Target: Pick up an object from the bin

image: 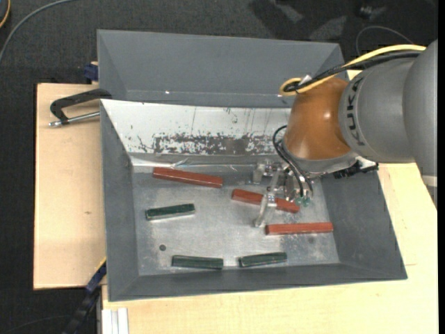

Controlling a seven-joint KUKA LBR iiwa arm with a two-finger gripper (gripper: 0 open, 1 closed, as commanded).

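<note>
Short red bar (245,197) lies on the floor of the grey metal bin (208,65), right of centre and roughly midway between the far and near walls. It lies nearly left to right, its right end slightly nearer. Its left part is in plain sight; its right part is crossed by the gripper's metal parts.

Gripper (270,202) is down inside the bin, directly over the right part of the short red bar and at or very near floor level. Whether the gripper is open or closed cannot be told, nor whether it is touching the bar.

Arm: the grey link (396,103) enters from the right, above the bin's far right corner. An orange cover (316,120) sits on the wrist above the gripper, with a yellow cable (375,52) running over its top.

Other contents, all lying flat and apart from one another:
- Long red bar (188,178), far left of the gripper, close to the foot of the far wall.
- Second red bar (299,228), just near and right of the gripper, close beside the short red bar.
- Green bar (170,212), left of centre.
- Two further green bars, one (197,261) and the other (263,259), near the near wall, end to end with a gap between.
- Small dark speck (162,248) on the floor, near left.
</note>
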